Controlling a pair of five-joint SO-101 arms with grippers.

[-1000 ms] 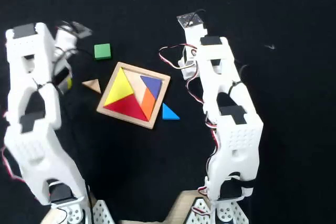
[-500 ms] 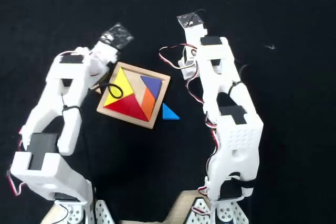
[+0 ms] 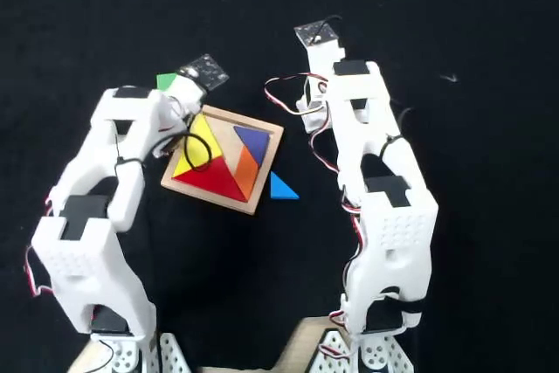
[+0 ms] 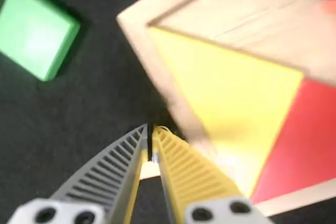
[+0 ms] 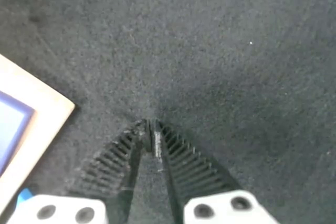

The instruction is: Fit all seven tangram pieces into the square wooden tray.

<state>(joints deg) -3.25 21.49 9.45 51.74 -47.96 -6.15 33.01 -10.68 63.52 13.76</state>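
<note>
**Tray-shove risk at rim**

My left gripper (image 4: 151,129) is closed, tips right at the tray (image 4: 140,56) rim. Pushing on could skid it and unseat the yellow triangle (image 4: 231,98). Green square (image 4: 37,30) sits at the tray's 11 o'clock, blue triangle (image 3: 281,187) at 4, both outside. Right gripper (image 5: 152,129) is closed on nothing.

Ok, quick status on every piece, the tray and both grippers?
Wooden tray: partly filled, bare wood showing.
Yellow triangle: in tray.
Red triangle: in tray.
Orange piece: in tray.
Dark blue piece: in tray.
Green square: out, on the cloth.
Light blue triangle: out, beside the tray.
Left gripper: fingers shut, at tray's edge.
Right gripper: fingers shut, over cloth.
</note>
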